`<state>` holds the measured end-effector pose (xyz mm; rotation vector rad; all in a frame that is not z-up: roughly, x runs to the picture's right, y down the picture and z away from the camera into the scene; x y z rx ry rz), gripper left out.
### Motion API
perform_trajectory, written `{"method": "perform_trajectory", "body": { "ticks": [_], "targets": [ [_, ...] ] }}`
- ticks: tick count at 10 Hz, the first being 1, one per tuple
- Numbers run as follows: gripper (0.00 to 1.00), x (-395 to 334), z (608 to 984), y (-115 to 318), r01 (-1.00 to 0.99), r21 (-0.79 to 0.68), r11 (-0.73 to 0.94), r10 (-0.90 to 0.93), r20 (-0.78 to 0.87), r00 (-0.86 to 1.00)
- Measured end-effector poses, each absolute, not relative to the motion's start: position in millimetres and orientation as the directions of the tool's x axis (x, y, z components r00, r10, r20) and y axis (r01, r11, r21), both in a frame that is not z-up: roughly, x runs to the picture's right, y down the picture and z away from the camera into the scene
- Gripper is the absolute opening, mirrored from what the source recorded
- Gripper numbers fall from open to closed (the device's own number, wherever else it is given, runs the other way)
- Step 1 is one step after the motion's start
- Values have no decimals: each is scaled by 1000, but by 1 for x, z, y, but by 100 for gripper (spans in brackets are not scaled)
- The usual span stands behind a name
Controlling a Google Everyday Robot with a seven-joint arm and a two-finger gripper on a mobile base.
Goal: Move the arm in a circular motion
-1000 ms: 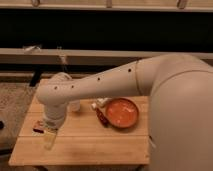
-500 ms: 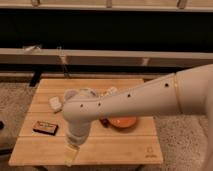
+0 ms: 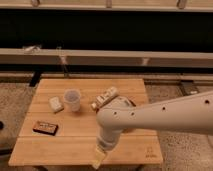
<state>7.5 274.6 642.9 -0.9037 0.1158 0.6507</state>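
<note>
The cream-white arm reaches in from the right edge and bends at a rounded joint over the front middle of the wooden table. Small dark holes run along its tube. From the joint it points down to the gripper, a pale yellowish tip hanging at the table's front edge.
On the table stand a clear plastic cup, a small white packet, a dark flat box at the left, and a white bottle-like item near the middle. A low dark bench or shelf runs behind the table.
The arm has swung to the right and toward the front edge; its tip moved from the left front of the table to the front middle. An orange bowl is now hidden behind the arm.
</note>
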Motion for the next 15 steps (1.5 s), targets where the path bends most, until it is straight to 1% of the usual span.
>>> {"method": "perform_trajectory", "body": {
  "ticks": [3,6,13,15],
  "targets": [
    [80,43,682,251,-629,-655,419,520,-395,758],
    [80,62,719,219,-644,-633,430,537,-394,746],
    [80,69,799,135,-588,-610,531,517,-317,795],
    [80,65,810,120,-575,-604,553,519,-290,804]
  ]
}}
